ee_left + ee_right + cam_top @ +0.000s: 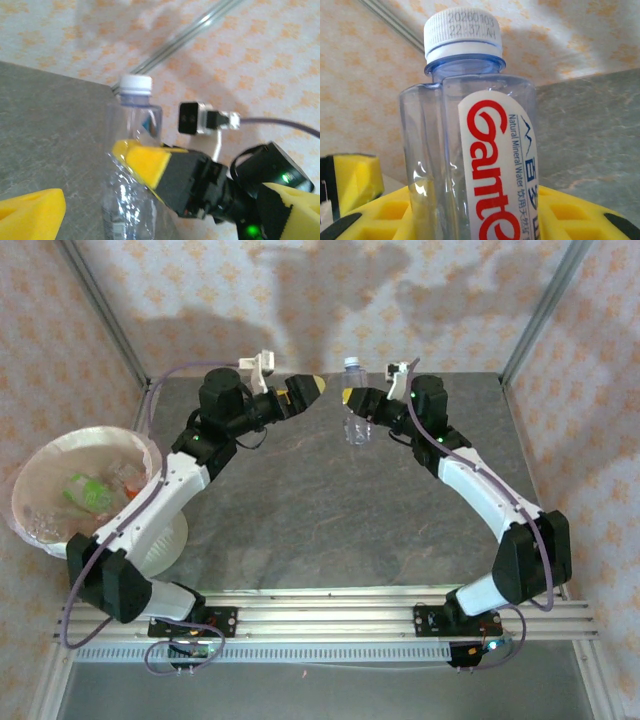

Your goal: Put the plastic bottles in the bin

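At the bottom of the top view, the two arm bases are sitting on a metal rail (330, 605) at the near edge of the grey bench (300, 510). A little farther, at the left side of the frame, the bin (30, 465) is standing with its plastic bag. Several bottles (88, 492) are lying inside it, one of them with a green label. Both arms are reaching to the upper middle of the frame. There the left tool (306, 387) is hanging released, its yellow fingers wide apart. It is just to the left of a clear bottle (356, 425) and is not touching it. The right tool (350, 398) is grasping this bottle. In the left wrist view one yellow finger (142, 162) is pressing on the bottle's side. In the right wrist view the bottle is standing upright between the yellow pads, showing a white cap (462, 30) and a label (495, 175) with red letters. I cannot tell if its bottom is touching the bench. Behind it the patterned wall (200, 290) is rising.
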